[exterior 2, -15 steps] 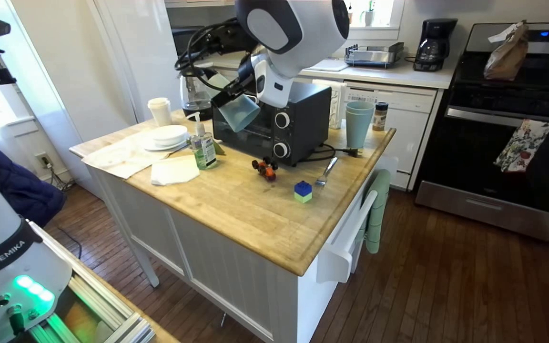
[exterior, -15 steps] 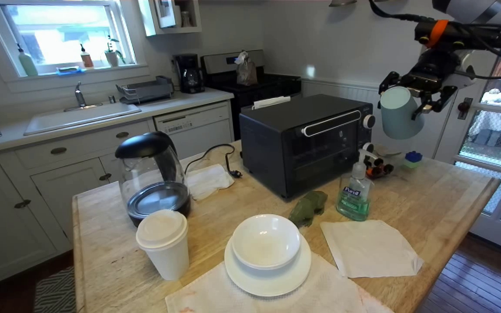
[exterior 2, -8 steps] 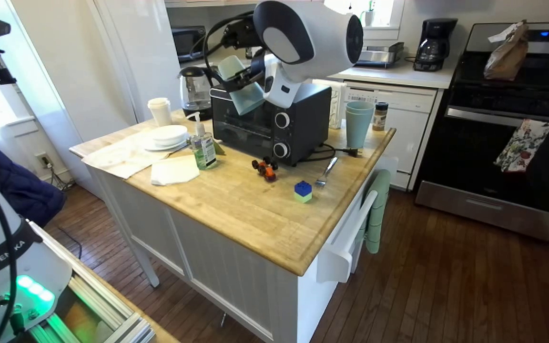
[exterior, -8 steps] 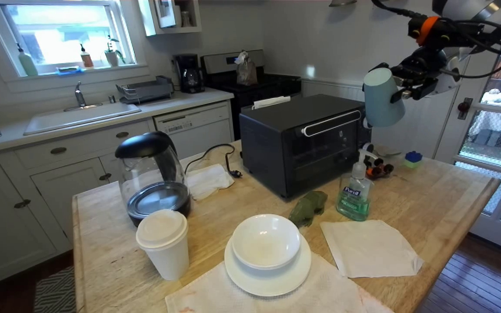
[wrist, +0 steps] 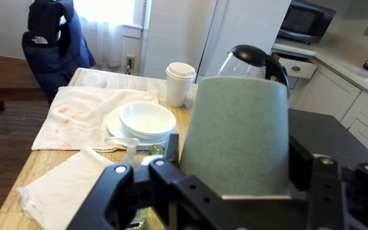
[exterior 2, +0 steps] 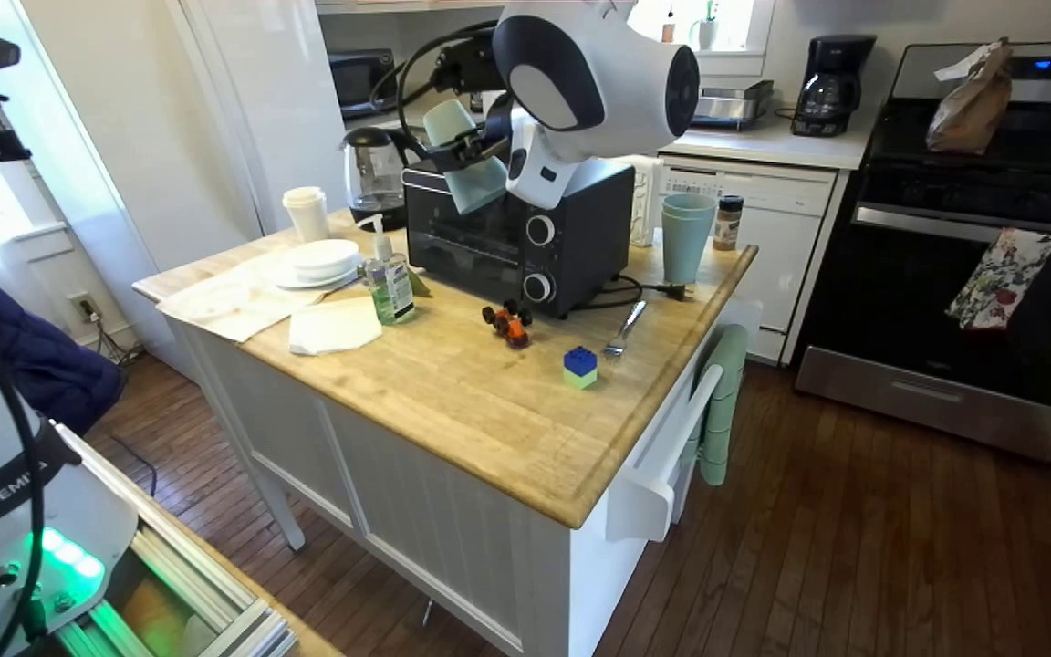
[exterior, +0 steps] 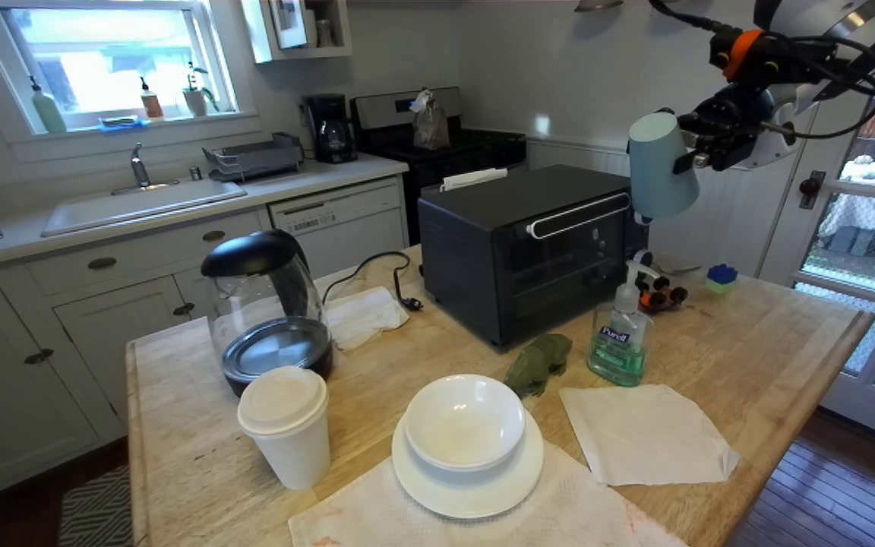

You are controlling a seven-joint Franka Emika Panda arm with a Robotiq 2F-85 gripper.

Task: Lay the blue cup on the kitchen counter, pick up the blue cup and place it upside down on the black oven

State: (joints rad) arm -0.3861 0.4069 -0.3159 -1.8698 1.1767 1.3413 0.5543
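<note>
The blue cup [exterior: 664,176], a pale blue-grey tumbler, is held in the air, tilted, its narrow base end up and its wide end down. It also shows in an exterior view [exterior 2: 476,188] and in the wrist view [wrist: 238,127]. My gripper [wrist: 235,154] is shut around its sides, with one finger on each side. The black oven [exterior: 475,281] stands on the wooden kitchen counter [exterior: 764,334]. The cup is beside the oven's front, at the knob end, about level with its top. In the wrist view the oven's top [wrist: 321,131] is right of the cup.
A Purell bottle [exterior: 620,342], green figure [exterior: 540,365], orange toy car [exterior 2: 509,323], block [exterior 2: 579,367] and fork [exterior 2: 626,328] lie near the oven. A kettle [exterior: 263,304], white paper cup [exterior: 289,441] and bowl [exterior: 465,422] are farther off. Similar stacked blue cups [exterior 2: 686,242] stand behind.
My gripper has raised the blue cup and moved it towards the oven. The cup has turned closer to upright, base end up, but is still tilted. The things on the counter have not moved.
</note>
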